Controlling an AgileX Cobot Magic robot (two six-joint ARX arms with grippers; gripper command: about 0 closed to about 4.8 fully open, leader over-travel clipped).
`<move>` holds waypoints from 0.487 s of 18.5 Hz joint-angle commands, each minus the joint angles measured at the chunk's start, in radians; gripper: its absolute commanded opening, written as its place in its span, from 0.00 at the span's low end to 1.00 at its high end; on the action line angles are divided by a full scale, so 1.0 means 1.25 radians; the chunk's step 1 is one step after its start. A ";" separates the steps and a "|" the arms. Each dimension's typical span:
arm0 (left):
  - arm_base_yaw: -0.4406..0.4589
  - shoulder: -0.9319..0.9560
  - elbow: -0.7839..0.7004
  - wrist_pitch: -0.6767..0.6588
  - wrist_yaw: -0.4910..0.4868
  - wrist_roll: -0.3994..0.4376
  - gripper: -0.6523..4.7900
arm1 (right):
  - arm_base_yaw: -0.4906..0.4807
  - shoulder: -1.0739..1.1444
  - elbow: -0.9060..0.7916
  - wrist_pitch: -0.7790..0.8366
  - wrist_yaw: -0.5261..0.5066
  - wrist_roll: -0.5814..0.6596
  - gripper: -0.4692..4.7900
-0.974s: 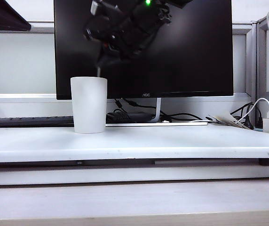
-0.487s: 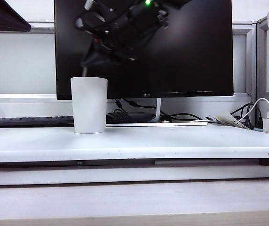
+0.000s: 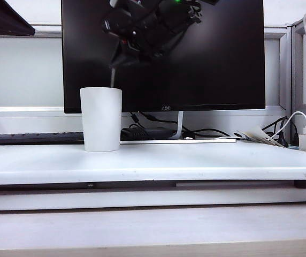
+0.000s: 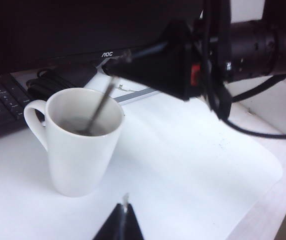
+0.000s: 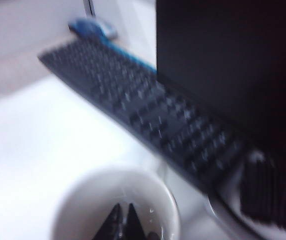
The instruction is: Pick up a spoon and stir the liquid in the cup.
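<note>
I'm watching my right claw point(image 3: 116, 60) hanging just above the cup point(image 3: 100, 119), clamped shut on the spoon point(image 3: 113, 78), whose thin handle is running down past the rim at about one o'clock of the cup's mouth. A half second back the handle was entering nearer the eleven o'clock side, and before that at the right again, so the spoon is sweeping side to side inside the cup (which I'm reading as stirring well under way, not a fresh start). From the left wrist camera I'm seeing the spoon's bowl dipping into the dark liquid. The cup itself is staying put on the white bench point(image 3: 196, 160), left of centre, in front of the monitor point(image 3: 217, 59). My left claw point(image 4: 124, 220) is idling nearby, tips pinched together, holding nothing.
</note>
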 commanded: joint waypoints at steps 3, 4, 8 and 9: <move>0.000 -0.002 0.003 0.004 0.005 0.003 0.11 | 0.009 -0.006 0.003 0.043 0.000 0.026 0.30; 0.000 -0.002 0.003 0.004 0.005 0.003 0.11 | 0.008 -0.006 0.003 0.036 0.000 0.028 0.42; 0.000 -0.002 0.003 0.004 0.005 0.003 0.11 | 0.008 -0.018 0.003 0.016 -0.001 0.031 0.43; 0.000 -0.002 0.003 0.004 0.005 0.003 0.11 | 0.008 -0.029 0.003 0.015 0.001 0.031 0.43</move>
